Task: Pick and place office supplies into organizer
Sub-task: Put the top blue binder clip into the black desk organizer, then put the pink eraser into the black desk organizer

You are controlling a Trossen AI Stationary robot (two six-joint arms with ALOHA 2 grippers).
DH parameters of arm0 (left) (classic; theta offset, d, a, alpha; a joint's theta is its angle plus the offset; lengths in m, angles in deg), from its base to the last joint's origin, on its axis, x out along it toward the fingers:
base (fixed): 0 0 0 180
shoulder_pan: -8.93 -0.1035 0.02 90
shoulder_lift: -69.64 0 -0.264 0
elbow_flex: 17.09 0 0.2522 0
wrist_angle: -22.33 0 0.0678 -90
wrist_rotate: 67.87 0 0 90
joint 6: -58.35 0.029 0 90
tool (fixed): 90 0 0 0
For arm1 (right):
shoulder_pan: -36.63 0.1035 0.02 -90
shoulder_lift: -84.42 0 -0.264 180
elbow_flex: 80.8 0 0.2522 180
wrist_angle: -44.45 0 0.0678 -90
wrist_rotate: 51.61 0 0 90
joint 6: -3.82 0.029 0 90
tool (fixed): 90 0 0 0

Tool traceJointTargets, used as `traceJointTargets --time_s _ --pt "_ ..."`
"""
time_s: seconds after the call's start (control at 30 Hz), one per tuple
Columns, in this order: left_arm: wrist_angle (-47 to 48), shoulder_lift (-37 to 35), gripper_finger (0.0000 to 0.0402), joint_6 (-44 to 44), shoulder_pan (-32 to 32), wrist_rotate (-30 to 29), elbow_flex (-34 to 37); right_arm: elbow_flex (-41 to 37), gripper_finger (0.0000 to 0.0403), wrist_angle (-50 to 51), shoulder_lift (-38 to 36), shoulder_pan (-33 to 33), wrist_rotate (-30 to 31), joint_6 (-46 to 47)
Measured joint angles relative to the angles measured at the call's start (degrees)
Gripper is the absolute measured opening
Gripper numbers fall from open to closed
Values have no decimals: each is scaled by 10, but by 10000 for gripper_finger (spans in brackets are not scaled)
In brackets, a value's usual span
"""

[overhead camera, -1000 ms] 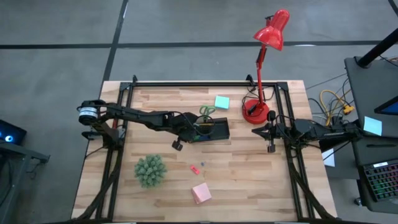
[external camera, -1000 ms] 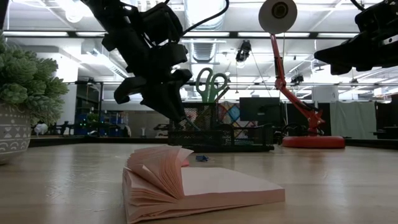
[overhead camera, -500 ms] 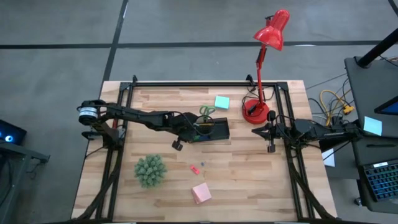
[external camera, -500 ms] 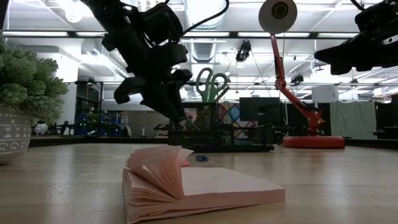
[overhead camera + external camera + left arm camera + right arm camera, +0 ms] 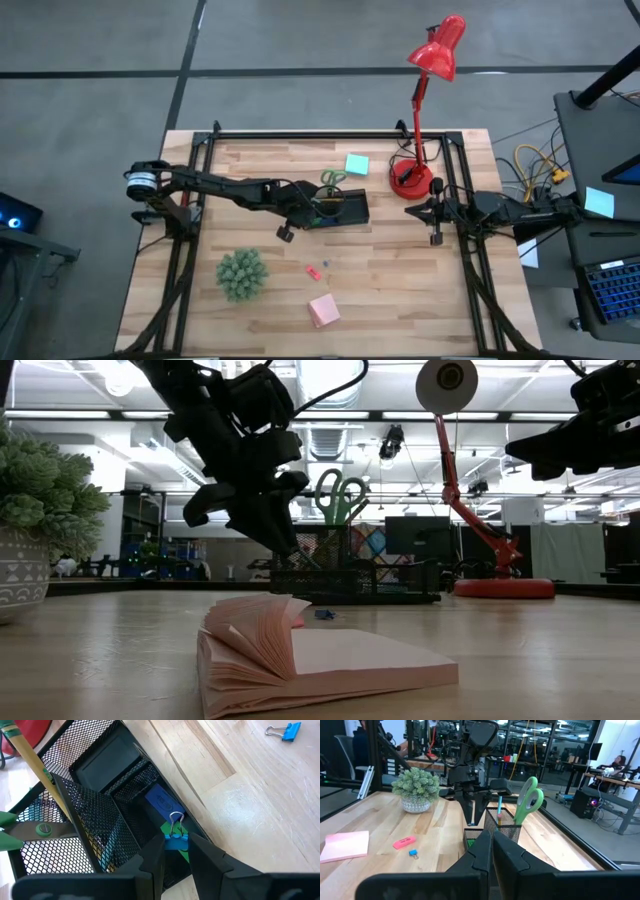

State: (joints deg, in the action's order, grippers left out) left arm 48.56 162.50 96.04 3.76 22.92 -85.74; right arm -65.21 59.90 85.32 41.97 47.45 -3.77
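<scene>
Seemingly, left gripper [image 5: 175, 851] fingers pinching blue binder clip [image 5: 175, 839] over organizer [image 5: 120, 760], right fingers closed.

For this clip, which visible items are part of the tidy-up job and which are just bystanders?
Job:
- black organizer
- green scissors
- blue binder clip held by left end effector
- teal sticky pad
- pink sticky pad
- pink eraser
- loose blue clip

Bystanders:
- red lamp
- potted plant
- right end effector, idle
</scene>
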Motion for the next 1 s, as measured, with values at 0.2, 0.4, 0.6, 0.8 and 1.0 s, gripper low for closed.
traceJointTargets --time_s 0.2,0.4,0.6,0.8,1.0 --pt "0 0 94 0 0 0 0 0 8 0 0 0 0 0" --pt "0 0 137 0 0 0 0 0 8 0 0 0 0 0" --pt "0 0 146 0 0 0 0 0 8 0 0 0 0 0" --pt "0 0 146 0 0 0 0 0 8 0 0 0 0 0" --pt "0 0 146 1 3 0 0 0 8 0 0 0 0 0"
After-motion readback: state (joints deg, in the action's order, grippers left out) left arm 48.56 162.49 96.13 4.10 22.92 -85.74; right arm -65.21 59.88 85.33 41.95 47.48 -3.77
